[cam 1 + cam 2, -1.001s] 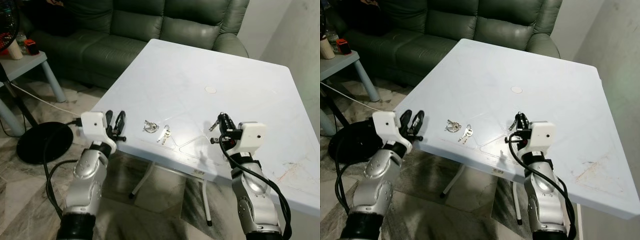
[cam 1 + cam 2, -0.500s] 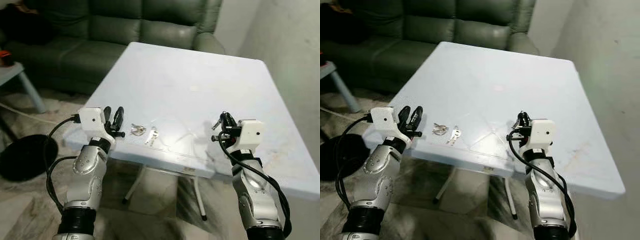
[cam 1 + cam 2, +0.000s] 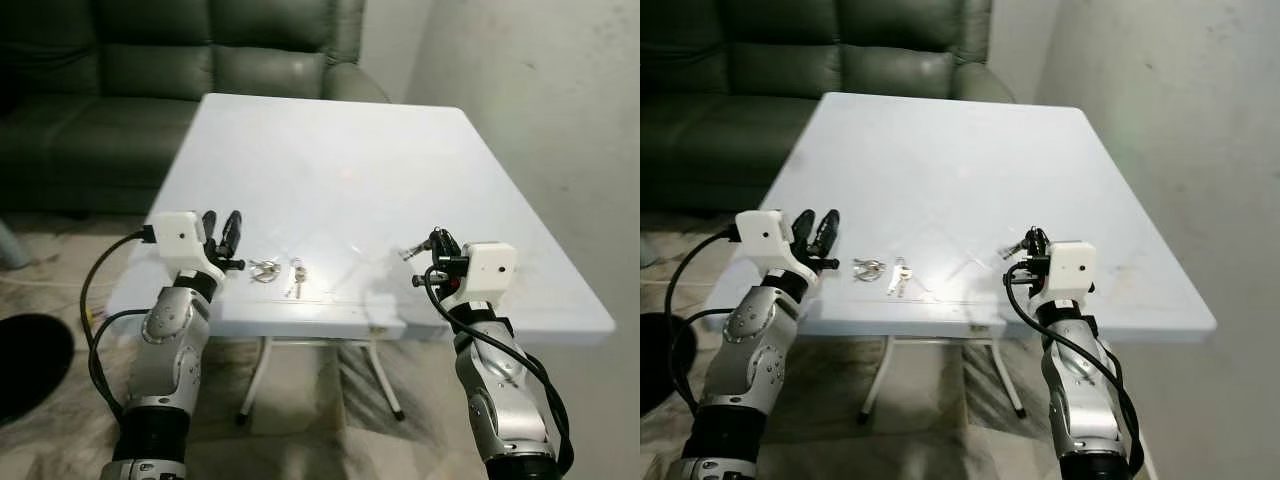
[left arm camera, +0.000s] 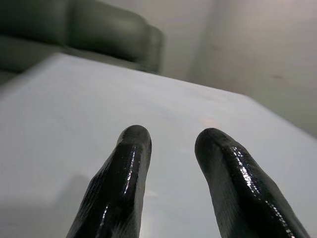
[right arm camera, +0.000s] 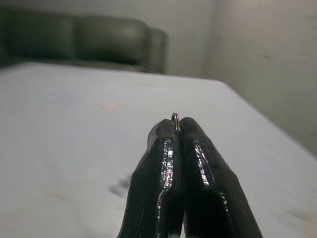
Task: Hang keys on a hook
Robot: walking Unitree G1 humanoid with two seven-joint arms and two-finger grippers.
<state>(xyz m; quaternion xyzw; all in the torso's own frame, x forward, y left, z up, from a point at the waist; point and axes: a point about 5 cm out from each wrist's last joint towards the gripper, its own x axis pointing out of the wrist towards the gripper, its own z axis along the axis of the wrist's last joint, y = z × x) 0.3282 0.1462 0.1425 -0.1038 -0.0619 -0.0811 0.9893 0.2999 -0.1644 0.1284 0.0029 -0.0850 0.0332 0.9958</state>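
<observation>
Sofa point(image 3: 150, 50) in dark green stands at the far side of a white table point(image 3: 330, 130), and a pale wall point(image 3: 540, 120) runs along the robot's right. At the table's near left edge the left gripper point(image 3: 222, 232) is raised well above the surface, its two black fingers point(image 4: 124, 173) parted with a moderate gap and nothing between them. Just to its right, near the front edge, a loose bunch of keys point(image 3: 278, 272) lies flat on the table: a ring with small metal pieces and, touching or nearly touching it, two silver keys pointing toward the robot. Farther right, well apart from that bunch, the right gripper point(image 3: 437, 244) is held above the table near its front edge, its fingers point(image 5: 163, 168) pressed together on a thin metal key ring point(image 5: 175, 120), whose top curve pokes out between the tips. In the head views a small silvery piece juts out beside those fingertips; what hangs from the ring cannot be made out.
</observation>
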